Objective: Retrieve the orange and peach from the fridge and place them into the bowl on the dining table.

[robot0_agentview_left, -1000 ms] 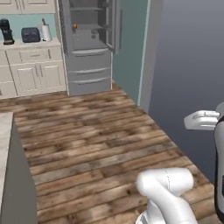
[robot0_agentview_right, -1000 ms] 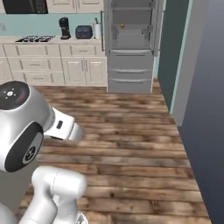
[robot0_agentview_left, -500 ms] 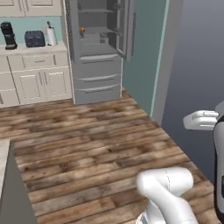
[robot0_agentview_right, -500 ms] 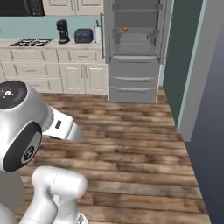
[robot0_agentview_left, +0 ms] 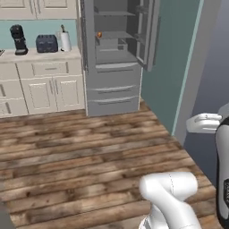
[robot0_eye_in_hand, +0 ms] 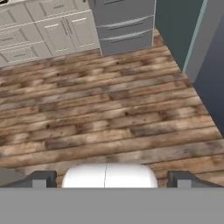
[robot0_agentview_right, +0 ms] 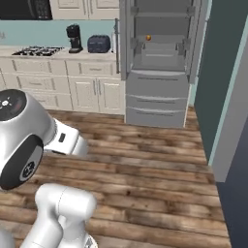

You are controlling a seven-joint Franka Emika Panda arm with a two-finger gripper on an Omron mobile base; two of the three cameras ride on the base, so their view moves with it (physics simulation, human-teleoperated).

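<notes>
The fridge (robot0_agentview_left: pixel 117 58) stands at about 12 o'clock in the left base view, its upper doors swung open and its grey drawers shut below. A small orange fruit (robot0_agentview_left: pixel 99 34) sits on an upper shelf inside, toward the shelf's left end; in the right base view the same fruit (robot0_agentview_right: pixel 148 37) shows at 12 o'clock, near the middle of the open compartment. Whether it is the orange or the peach cannot be told at this size.

At 9 to 10 o'clock of the fridge, a counter (robot0_agentview_left: pixel 40 53) over cream cabinets carries a black coffee maker (robot0_agentview_left: pixel 18 39), a dark toaster (robot0_agentview_left: pixel 47 43) and a pale utensil holder (robot0_agentview_left: pixel 65 41) just beside the fridge wall. A stove top (robot0_agentview_right: pixel 36 50) lies further along the counter, at 10 o'clock in the right base view. A teal wall (robot0_agentview_left: pixel 172 62) runs at 3 o'clock of the fridge.

Wooden floor planks (robot0_eye_in_hand: pixel 105 109) lie between the robot and the fridge. The gripper (robot0_eye_in_hand: pixel 111 178) hangs above this floor with its fingers (robot0_eye_in_hand: pixel 41 179) spread wide apart, holding nothing, well away from the fridge drawers at 12 o'clock in the hand view.
</notes>
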